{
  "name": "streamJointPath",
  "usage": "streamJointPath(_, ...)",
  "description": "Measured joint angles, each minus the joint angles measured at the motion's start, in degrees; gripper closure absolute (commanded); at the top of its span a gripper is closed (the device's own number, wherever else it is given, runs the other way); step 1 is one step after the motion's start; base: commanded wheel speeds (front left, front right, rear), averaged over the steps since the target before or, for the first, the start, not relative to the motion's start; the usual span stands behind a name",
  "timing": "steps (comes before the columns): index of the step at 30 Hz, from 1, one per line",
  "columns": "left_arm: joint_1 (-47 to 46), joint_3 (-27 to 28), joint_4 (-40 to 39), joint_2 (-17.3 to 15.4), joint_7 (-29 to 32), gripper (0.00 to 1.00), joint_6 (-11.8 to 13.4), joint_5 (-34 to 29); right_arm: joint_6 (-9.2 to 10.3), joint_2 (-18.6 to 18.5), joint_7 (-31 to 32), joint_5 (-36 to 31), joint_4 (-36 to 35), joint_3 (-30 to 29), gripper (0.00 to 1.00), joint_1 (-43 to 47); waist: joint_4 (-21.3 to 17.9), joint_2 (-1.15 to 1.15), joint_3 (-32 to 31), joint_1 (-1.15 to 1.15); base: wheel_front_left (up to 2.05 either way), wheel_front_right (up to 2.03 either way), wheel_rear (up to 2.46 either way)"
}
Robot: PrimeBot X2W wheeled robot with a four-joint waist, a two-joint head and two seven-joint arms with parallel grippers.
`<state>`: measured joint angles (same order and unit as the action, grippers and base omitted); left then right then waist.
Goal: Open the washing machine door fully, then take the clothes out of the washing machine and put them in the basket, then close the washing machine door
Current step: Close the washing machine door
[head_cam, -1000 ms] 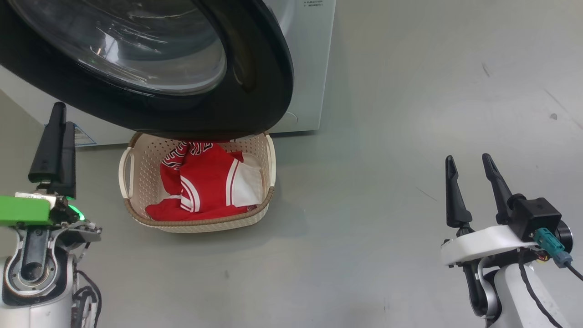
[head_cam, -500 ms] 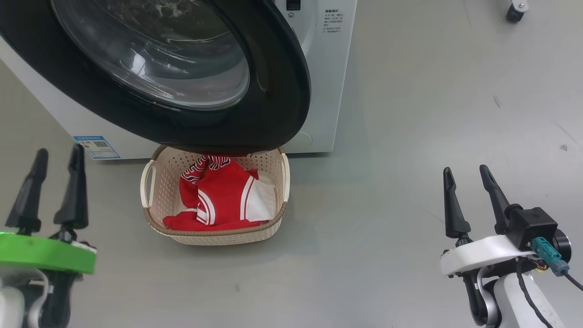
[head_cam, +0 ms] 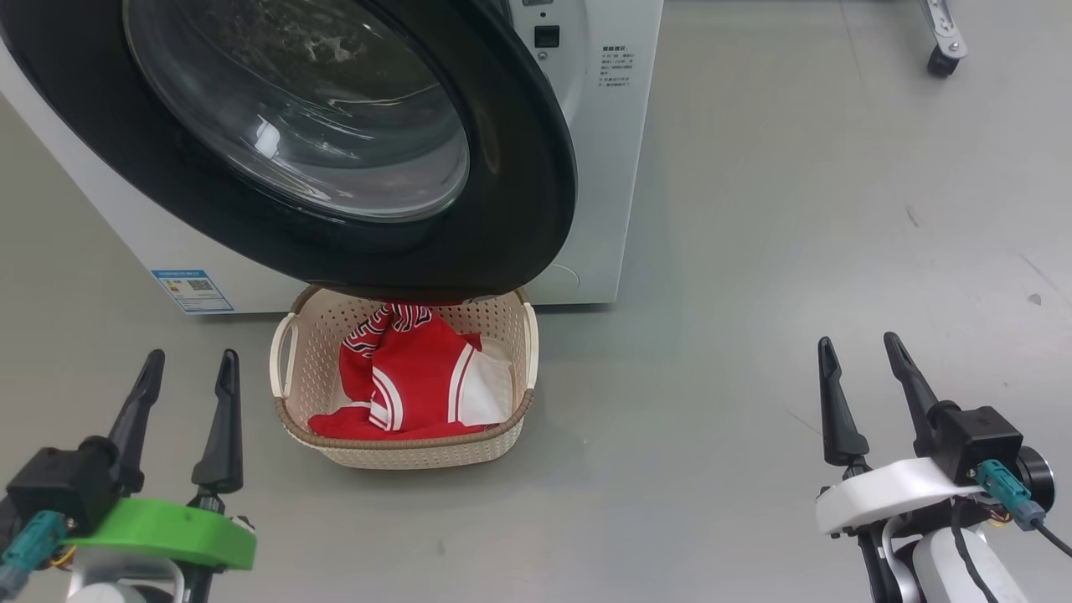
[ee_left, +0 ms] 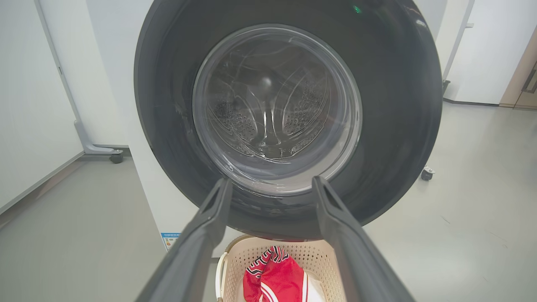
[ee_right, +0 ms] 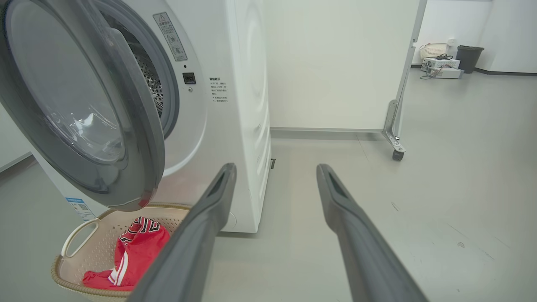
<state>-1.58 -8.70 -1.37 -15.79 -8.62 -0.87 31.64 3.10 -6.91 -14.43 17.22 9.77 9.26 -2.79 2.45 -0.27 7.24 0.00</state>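
1. Two grippers hang low over the floor [head_cam: 754, 251], both empty. The left gripper [head_cam: 191, 358] is at the lower left of the head view and the right gripper [head_cam: 857, 340] at the lower right.
2. Each has its two dark fingers spread wide, tips pointing toward the washer [head_cam: 607, 167].
3. Both grippers are well apart from the basket [head_cam: 419, 437], which sits between them and farther ahead.
4. Swung out from the washer's front, the door [head_cam: 528, 176] is not shut. In the right wrist view, the grey port rim [ee_right: 170, 96] and the perforated drum [ee_right: 149, 79] show in the gap behind it.
5. All the clothes [head_cam: 410, 377] in sight lie in the basket, a red heap with white stripes and a white panel on its right side.
6. Standing on the floor just in front of the washer, the basket has its back edge under the door's lower rim.
7. Seen from the left wrist, the left gripper faces the door head-on, with the glass [ee_left: 272, 105] between its fingers.
8. Low on the washer's front, a blue label [head_cam: 193, 291] sits to the left of the basket.
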Motion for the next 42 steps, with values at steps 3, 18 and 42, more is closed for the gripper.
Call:
streamJointPath(3,0.66,-0.70,0.27,0.51,-0.63,0.00,1.09,-1.29,0.00,-0.22,0.00,-0.19,0.07,0.15,0.00,0.55,0.19,0.00,-0.42,0.00,0.00,0.00,0.00)
streamJointPath(18,2.48,-2.83,1.33,2.66,-2.11,0.00,3.80,-3.00,0.10,-0.32,0.33,-0.23,0.15,0.12,0.00,2.46,0.01,0.00,-1.70,0.00,0.00,0.00,0.00)
streamJointPath(42,2.86,-3.76,1.77,3.78,-2.60,0.00,4.86,-4.59,0.56,-0.34,0.94,-0.23,-0.97,0.14,0.00,3.58,-0.06,0.00,-2.62,0.00,0.00,0.00,0.00)
